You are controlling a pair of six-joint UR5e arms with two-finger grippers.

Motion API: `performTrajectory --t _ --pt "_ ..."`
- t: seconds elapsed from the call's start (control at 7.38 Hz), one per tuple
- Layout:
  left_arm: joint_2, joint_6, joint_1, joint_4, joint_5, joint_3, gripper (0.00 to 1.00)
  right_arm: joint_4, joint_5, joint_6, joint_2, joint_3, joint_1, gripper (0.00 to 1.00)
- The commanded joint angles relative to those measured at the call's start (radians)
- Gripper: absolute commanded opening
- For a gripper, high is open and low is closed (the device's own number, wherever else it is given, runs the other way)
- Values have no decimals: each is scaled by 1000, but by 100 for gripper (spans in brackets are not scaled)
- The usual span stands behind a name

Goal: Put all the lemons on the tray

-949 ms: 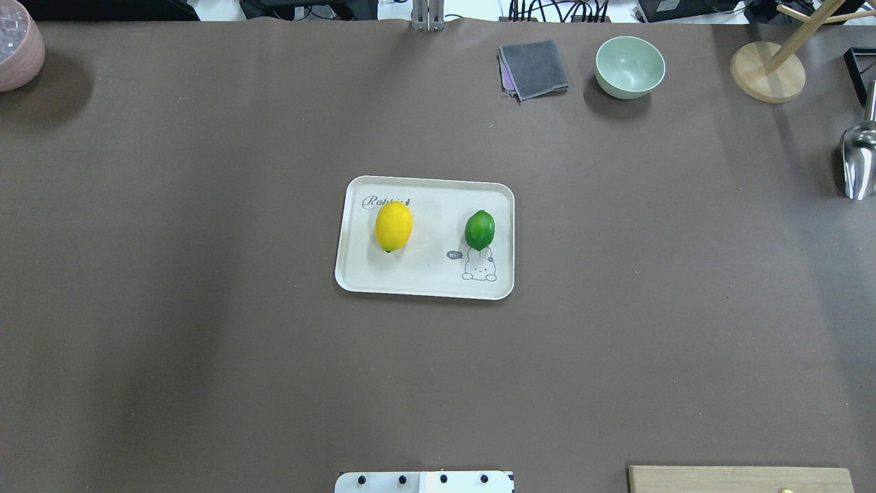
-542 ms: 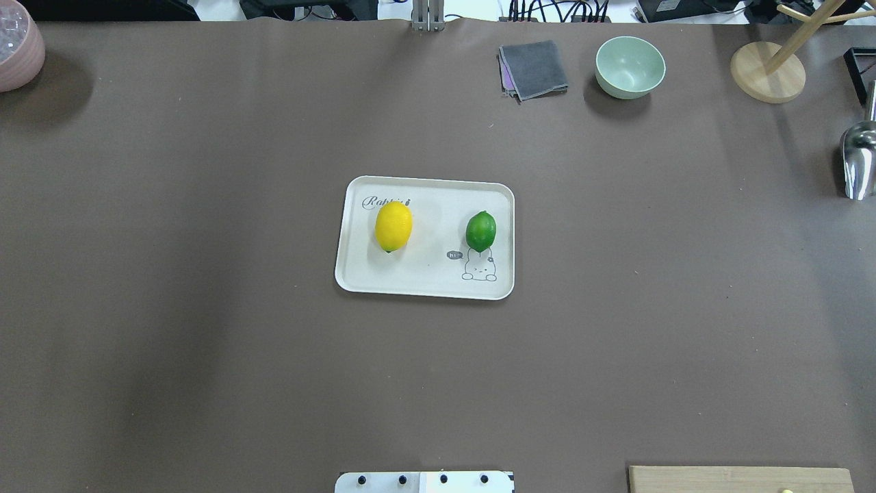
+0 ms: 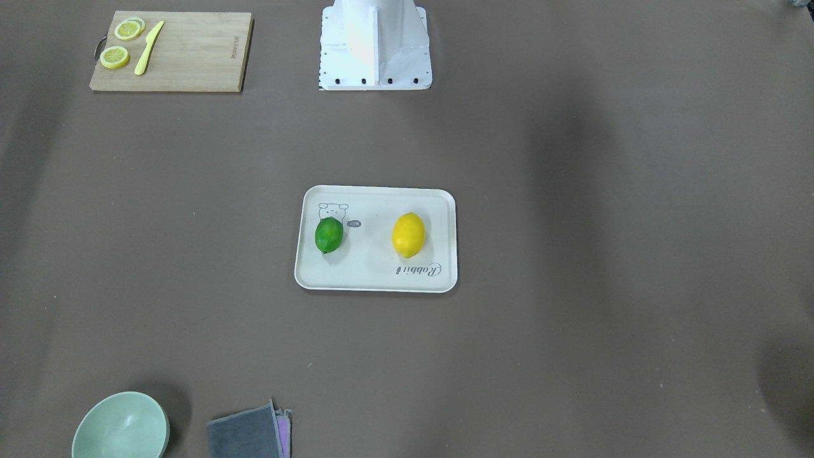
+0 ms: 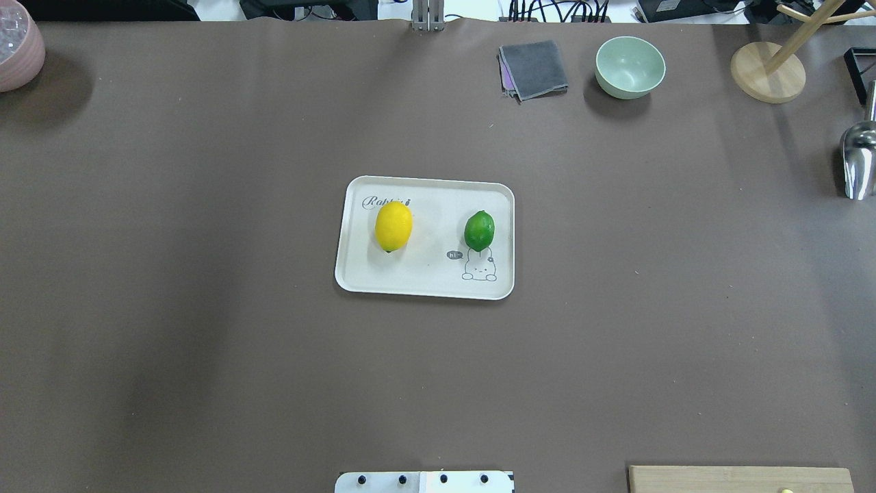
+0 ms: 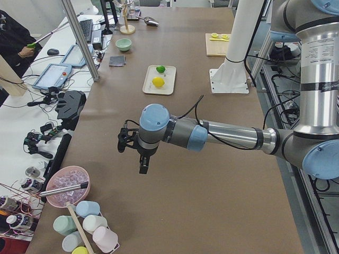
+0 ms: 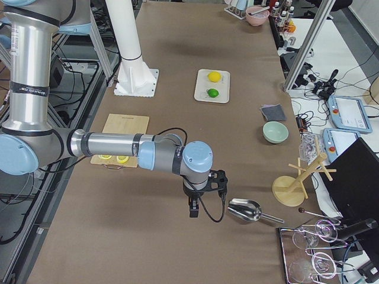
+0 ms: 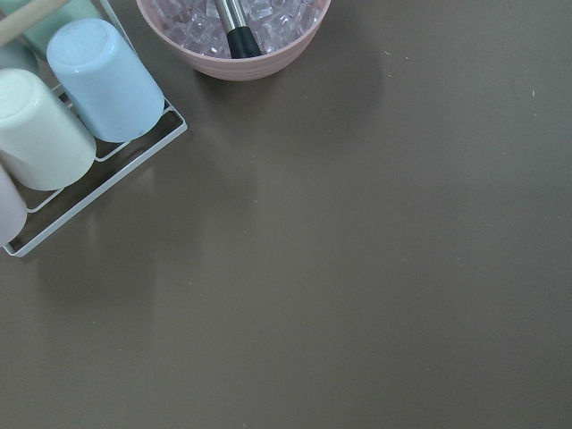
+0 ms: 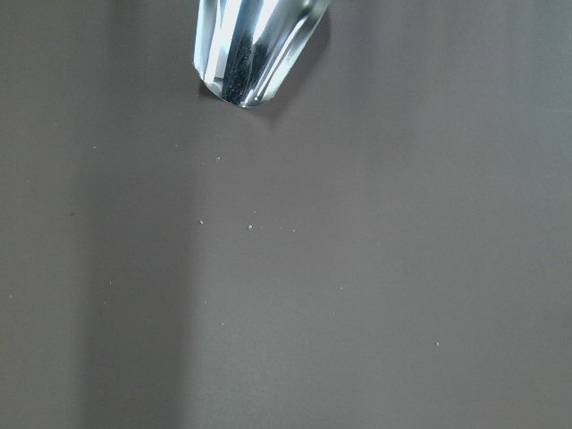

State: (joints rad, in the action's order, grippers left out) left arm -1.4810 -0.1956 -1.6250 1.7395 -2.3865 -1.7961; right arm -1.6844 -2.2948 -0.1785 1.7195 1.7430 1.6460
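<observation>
The cream tray (image 4: 424,291) lies at the table's middle and also shows in the front view (image 3: 375,285). The yellow lemon (image 4: 393,226) (image 3: 408,235) and the green lemon (image 4: 479,229) (image 3: 329,235) both rest on it, apart from each other. My left gripper (image 5: 130,150) hangs over bare table far from the tray, near the pink bowl's end. My right gripper (image 6: 205,194) hangs over bare table at the opposite end, beside the metal scoop. Both show only in the side views, so I cannot tell whether they are open or shut.
A bamboo cutting board (image 3: 191,54) with lemon slices and a yellow knife lies near the robot base. A green bowl (image 4: 629,65), grey cloth (image 4: 534,68), wooden stand (image 4: 766,72) and metal scoop (image 4: 859,161) sit far right. A pink ice bowl (image 7: 232,27) and cup rack (image 7: 71,98) sit far left.
</observation>
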Motion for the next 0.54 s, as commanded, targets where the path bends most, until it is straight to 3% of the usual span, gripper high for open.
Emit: performTrajectory --t 0.0,0.41 --pt "-4 -1 0 0 1 1 98 0 -3 1 -1 0 0 100" --pt "-2 2 0 -1 3 15 98 0 -5 1 -8 1 0 100"
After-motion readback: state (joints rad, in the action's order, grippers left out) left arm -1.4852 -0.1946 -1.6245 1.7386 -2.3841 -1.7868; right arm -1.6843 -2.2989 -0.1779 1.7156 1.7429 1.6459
